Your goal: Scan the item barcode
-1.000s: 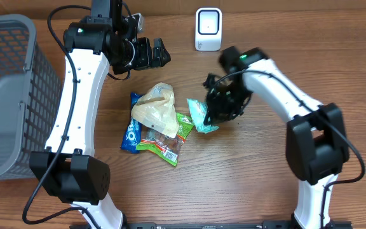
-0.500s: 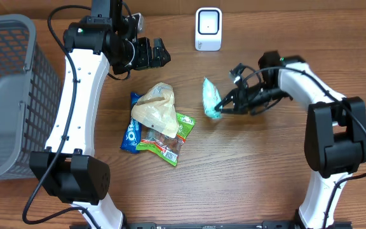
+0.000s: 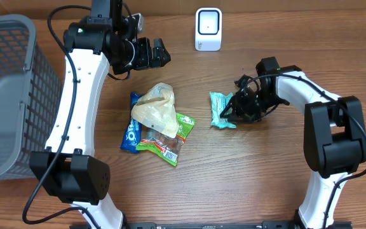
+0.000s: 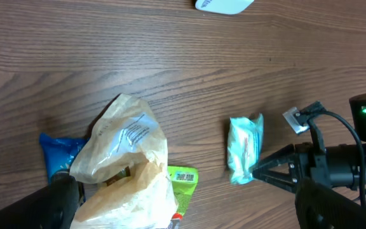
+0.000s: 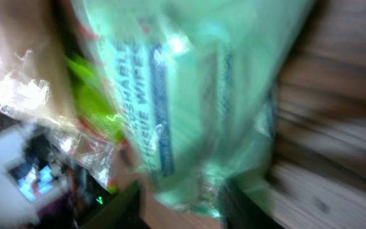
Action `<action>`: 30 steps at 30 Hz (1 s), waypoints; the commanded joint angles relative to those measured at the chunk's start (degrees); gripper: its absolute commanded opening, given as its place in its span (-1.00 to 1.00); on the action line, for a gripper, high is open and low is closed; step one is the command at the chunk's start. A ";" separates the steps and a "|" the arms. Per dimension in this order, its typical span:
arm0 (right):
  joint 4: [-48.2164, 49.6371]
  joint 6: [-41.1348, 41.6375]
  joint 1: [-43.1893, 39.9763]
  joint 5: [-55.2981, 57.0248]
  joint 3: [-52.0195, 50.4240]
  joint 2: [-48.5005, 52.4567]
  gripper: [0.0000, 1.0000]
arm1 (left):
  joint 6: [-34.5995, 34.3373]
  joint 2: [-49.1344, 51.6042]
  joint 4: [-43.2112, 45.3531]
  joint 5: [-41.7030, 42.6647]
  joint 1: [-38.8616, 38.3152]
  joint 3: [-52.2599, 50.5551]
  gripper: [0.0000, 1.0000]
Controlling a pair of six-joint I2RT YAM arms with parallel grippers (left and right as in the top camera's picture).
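The pack of wipes [image 3: 221, 109] lies flat on the wooden surface [image 3: 234, 184], a little right of its centre and about midway between the far and near edges. It is pale mint green with a crinkled end. The right wrist camera sees it very close and blurred [image 5: 189, 95], with blue print on it ending in the word "wipes".

The right fingers [image 4: 275, 160] reach in from the right edge's side and meet the pack at its near right corner. In the right wrist view the two dark fingers [image 5: 116, 207] stand apart with the pack's end between them. I cannot tell whether they are pinching it or only sitting around it.

Just to the left, clear of the pack, is a small heap: a tan crumpled bag [image 3: 156, 108] on top, a green packet [image 3: 170, 143] and a blue packet [image 3: 131, 133] poking out from under it.

A white scanner [image 3: 208, 28] stands at the far edge, well apart from the pack.

The left fingers [image 3: 159, 53] hang above the surface beyond the heap, spread wide and holding nothing.

A grey mesh basket [image 3: 5, 95] sits at the left edge.
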 commanded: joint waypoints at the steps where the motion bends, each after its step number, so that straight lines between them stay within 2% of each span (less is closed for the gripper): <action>1: -3.96 2.10 0.00 11.37 3.74 -1.77 0.09 | 0.48 0.09 0.07 -0.44 -0.26 1.07 1.00; 5: -13.27 1.36 0.55 22.08 15.15 -3.91 0.18 | 0.50 0.09 0.07 -0.46 -0.26 1.07 1.00; 10: -18.51 1.36 6.38 35.54 27.23 -4.57 0.14 | 0.48 0.09 0.07 -0.44 -0.26 1.07 1.00; 16: -15.26 1.81 19.26 53.24 27.78 -3.15 0.14 | 0.48 0.09 0.07 -0.44 -0.26 1.07 1.00; 21: -14.62 6.21 26.97 69.57 27.78 1.01 0.07 | 0.48 0.09 0.07 -0.44 -0.26 1.07 1.00; 30: -12.68 5.84 28.87 71.91 26.95 5.01 0.09 | 0.48 0.09 0.07 -0.44 -0.26 1.07 0.99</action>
